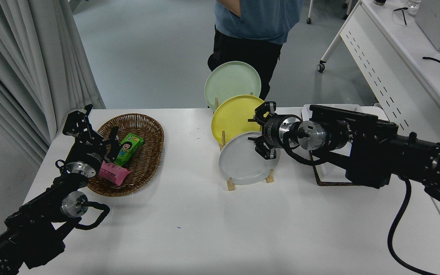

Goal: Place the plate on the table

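Note:
The light-grey plate (243, 162) stands on edge in the front slot of a wooden rack (230, 185) on the white table (204, 233). Behind it stand a yellow plate (233, 118) and a pale green plate (231, 82). My right gripper (261, 132) reaches in from the right, half open, at the grey plate's upper right rim. One finger is above the rim and one is in front of the plate's face. My left gripper (97, 130) is parked open at the lower left, beside the basket.
A wicker basket (149, 126) with a green carton (128, 148) and a pink packet (112, 173) sits at the left. A person (254, 23) stands behind the rack. A white tray with a brown rim (321, 182) lies under the right arm. A white desk (395, 57) stands at the far right.

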Controlling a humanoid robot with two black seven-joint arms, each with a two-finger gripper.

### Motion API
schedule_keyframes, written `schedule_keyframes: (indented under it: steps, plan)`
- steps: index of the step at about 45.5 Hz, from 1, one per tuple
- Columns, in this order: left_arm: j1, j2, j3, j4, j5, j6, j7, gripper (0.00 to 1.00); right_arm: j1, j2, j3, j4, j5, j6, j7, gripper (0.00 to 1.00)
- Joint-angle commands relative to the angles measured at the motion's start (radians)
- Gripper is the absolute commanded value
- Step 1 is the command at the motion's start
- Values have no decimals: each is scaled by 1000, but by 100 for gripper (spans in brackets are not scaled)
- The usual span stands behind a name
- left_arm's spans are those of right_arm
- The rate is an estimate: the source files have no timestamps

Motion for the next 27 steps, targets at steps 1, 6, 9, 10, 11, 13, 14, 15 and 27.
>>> schedule_keyframes:
  steps: [1, 6, 9, 10, 11, 13, 14, 15, 27]
  plan:
    - [0, 0, 0, 0, -1, 0, 0, 100, 0, -1, 0, 3, 6, -8, -35, 44]
    - [0, 0, 0, 0, -1, 0, 0, 100, -3, -1, 0, 6, 5, -9, -43, 44]
    - [0, 0, 0, 0, 1, 0, 0, 100, -3, -1, 0, 6, 5, -9, -44, 44]
    - [0, 0, 0, 0, -1, 0, 0, 100, -3, -1, 0, 6, 5, -9, -44, 44]
    - [0, 0, 0, 0, -1, 0, 0, 100, -3, -1, 0, 6, 5, -9, -44, 44]
    - [0, 0, 0, 0, -1, 0, 0, 100, -3, -1, 0, 6, 5, -9, -44, 44]
    - [0, 0, 0, 0, -1, 0, 0, 100, -3, -1, 0, 6, 5, -9, -46, 43]
    - [0, 0, 0, 0, -1, 0, 0, 100, -2, -1, 2, 6, 5, -9, -46, 42]
    - [0, 0, 0, 0, 1, 0, 0, 100, 0, -12, 7, 6, 3, -8, -47, 38]
